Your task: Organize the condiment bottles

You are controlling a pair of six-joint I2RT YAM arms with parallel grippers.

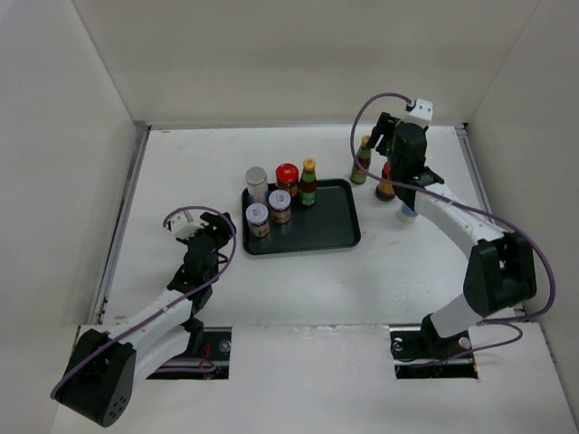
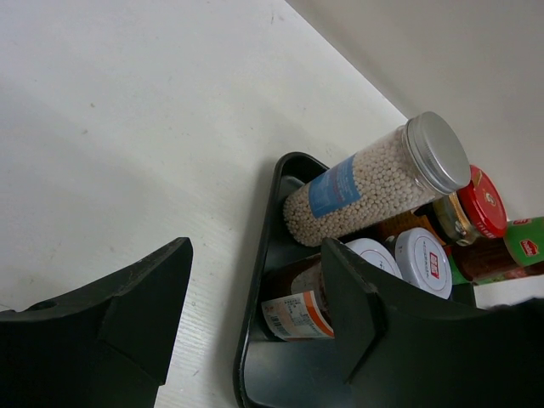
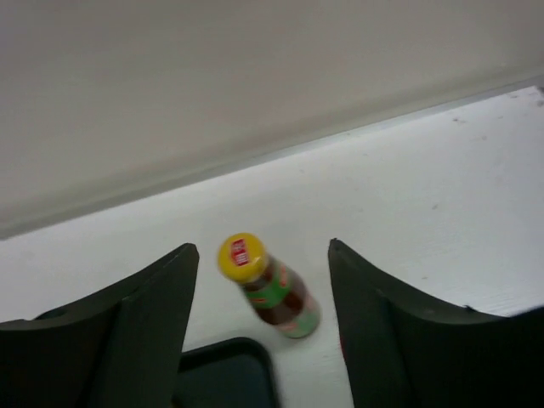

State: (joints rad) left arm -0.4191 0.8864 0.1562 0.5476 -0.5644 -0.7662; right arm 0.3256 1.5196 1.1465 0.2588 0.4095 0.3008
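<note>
Organising the bottles is judged to be a little over halfway done, if the black tray point(image 1: 339, 231) at the middle of the bench point(image 1: 181, 163) is taken as the collecting place. Five containers are stood on its left and far part: a tall silver-lidded bead jar point(image 1: 257, 181), a red-capped jar point(image 1: 287, 174), a yellow-capped sauce bottle point(image 1: 308, 181) and two short white-lidded jars point(image 1: 269, 212). The right half of the tray is bare. Three items are not yet on it. They are grouped on the bench just right of the tray: a second yellow-capped bottle point(image 1: 363, 160), a small red-topped jar point(image 1: 386, 187) and a white-blue bottle point(image 1: 407, 213), the last two partly hidden by the right arm. The right fingers point(image 1: 380, 136) are spread wide above that group and nothing is gripped. In the wrist view a yellow-capped bottle is seen standing free beyond them, blurred. The left fingers point(image 1: 197, 226) are held partly open and empty, on the near left of the tray, well apart from the unplaced items.
</note>
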